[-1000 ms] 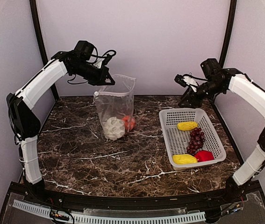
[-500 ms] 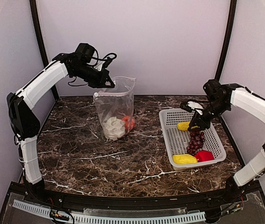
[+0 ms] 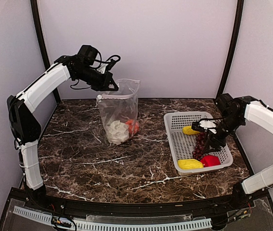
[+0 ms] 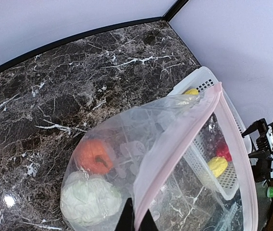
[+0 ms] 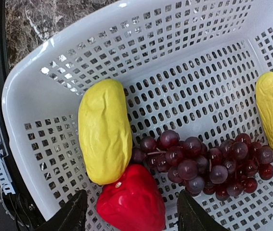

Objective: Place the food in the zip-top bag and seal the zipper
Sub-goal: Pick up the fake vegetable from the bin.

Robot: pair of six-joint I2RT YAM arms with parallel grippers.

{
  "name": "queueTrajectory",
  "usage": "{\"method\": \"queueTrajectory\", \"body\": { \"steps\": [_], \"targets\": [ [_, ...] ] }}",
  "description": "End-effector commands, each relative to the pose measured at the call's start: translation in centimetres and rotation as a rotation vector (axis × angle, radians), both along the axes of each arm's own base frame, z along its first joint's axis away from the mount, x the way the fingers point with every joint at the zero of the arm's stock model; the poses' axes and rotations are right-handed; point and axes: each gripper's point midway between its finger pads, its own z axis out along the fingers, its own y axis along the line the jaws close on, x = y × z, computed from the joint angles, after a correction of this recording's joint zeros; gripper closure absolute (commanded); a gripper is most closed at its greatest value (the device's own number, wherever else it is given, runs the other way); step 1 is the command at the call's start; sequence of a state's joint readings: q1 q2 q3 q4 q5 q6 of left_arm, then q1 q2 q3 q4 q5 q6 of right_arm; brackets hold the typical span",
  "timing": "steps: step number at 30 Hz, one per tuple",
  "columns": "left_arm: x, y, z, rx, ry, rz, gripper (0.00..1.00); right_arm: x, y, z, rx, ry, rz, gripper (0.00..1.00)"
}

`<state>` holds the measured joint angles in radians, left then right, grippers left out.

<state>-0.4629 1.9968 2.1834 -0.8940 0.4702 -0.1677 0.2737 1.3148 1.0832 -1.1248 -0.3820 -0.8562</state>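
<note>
1. My left gripper [image 3: 111, 85] is pinched closed on the left top edge of the clear spotted plastic zip-top bag [image 3: 122, 108]. The bag's whitish-pink zipper strip [image 4: 175, 139] gapes unsealed.
2. A white cauliflower [image 3: 117, 131] and an orange pumpkin [image 3: 133, 126] sit inside the bag, at far left.
3. My right gripper [image 5: 129, 214] is spread wide inside the white perforated plastic basket [image 5: 30, 82]. It hovers over the red pepper [image 5: 129, 199], between a yellow piece [image 5: 104, 130] and the dark purple grape bunch [image 5: 199, 163].
4. The dark marble table [image 3: 88, 159] separates bag and basket, and pale walls [image 3: 165, 43] enclose it.

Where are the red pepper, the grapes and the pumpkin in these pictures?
red pepper [image 5: 131, 199], right wrist view, middle of its red body.
grapes [image 5: 190, 168], right wrist view, a grape near the middle of the bunch.
pumpkin [image 4: 94, 156], left wrist view, middle of its orange body.
</note>
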Motion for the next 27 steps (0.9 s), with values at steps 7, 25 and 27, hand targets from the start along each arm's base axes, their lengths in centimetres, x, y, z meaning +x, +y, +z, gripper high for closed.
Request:
{"method": "queueTrajectory", "body": {
  "steps": [7, 25, 27],
  "targets": [
    [-1.1, 0.2, 1.5, -0.018, -0.026, -0.02, 0.99, -1.9, -3.2, -2.2, -0.176, 0.004, 0.068, 0.36],
    [-1.2, 0.2, 0.1, 0.005, -0.008, -0.039, 0.99, -4.8, -6.1, -7.0, -0.338, 0.167, 0.165, 0.28],
    [-1.3, 0.2, 0.1, 0.003, -0.004, -0.042, 0.99, -4.7, -6.1, -7.5, -0.34, 0.174, 0.165, 0.27]
  ]
}}
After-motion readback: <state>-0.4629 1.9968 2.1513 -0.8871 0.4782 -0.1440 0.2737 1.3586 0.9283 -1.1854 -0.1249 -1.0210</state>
